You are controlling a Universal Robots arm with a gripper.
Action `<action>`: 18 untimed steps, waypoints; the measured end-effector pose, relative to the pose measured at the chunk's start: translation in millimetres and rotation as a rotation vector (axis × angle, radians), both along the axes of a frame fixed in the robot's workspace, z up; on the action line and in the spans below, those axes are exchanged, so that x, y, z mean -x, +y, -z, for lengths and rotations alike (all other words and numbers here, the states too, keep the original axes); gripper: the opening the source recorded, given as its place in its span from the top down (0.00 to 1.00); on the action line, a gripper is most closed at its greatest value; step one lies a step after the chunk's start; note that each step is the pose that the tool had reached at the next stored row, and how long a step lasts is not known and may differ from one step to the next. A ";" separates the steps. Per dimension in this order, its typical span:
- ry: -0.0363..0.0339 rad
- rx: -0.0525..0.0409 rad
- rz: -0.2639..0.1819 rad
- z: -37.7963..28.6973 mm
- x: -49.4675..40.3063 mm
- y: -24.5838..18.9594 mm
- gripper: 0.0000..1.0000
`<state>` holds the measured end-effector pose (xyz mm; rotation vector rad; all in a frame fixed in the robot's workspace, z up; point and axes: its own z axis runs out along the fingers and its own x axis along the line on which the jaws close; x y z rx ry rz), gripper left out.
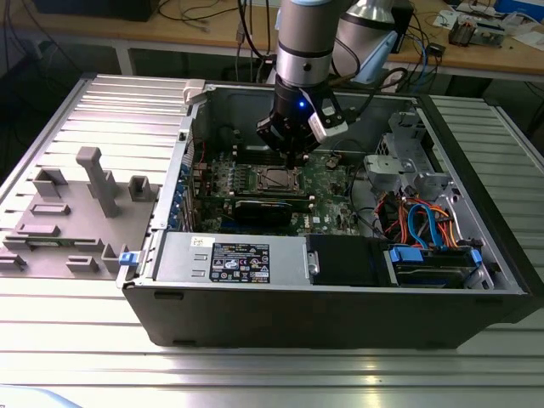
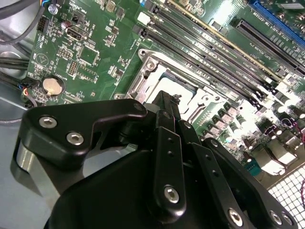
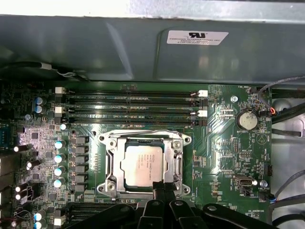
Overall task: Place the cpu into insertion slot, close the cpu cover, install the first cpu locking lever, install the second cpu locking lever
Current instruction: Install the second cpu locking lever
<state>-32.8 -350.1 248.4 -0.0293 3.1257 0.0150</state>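
The cpu [image 3: 142, 162], a pale silvery square, lies in the insertion slot [image 3: 184, 141] on the green motherboard [image 3: 224, 157]. The cpu cover [image 3: 113, 160], a silver frame with a window, lies flat around the chip. A thin lever wire [image 3: 143, 132] runs along the slot's edge beside the memory slots. My gripper [image 3: 163, 185] is shut, with its black fingertips together at the slot's edge nearest the wrist and nothing held between them. In the second wrist view the gripper [image 2: 165, 101] stands just over the cpu [image 2: 167, 86]. In the exterior view the gripper [image 1: 293, 158] hangs right above the insertion slot [image 1: 274, 178] inside the open case.
Long memory slots [image 3: 133, 107], a coin battery [image 3: 246, 120] and a row of capacitors [image 3: 59, 157] surround the socket. A black card [image 1: 270, 209], the power supply [image 1: 229, 259] and a drive bay with coloured cables [image 1: 429, 229] crowd the case. Grey fixture blocks [image 1: 85, 195] stand outside on the exterior view's left.
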 end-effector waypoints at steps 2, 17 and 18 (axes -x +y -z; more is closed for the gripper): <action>0.0000 0.0000 0.000 0.0 0.0 -0.1 0.89; 0.0028 -0.0008 0.000 0.8 0.0 -12.6 0.89; 0.0079 -0.0239 0.000 2.5 0.0 -16.5 0.89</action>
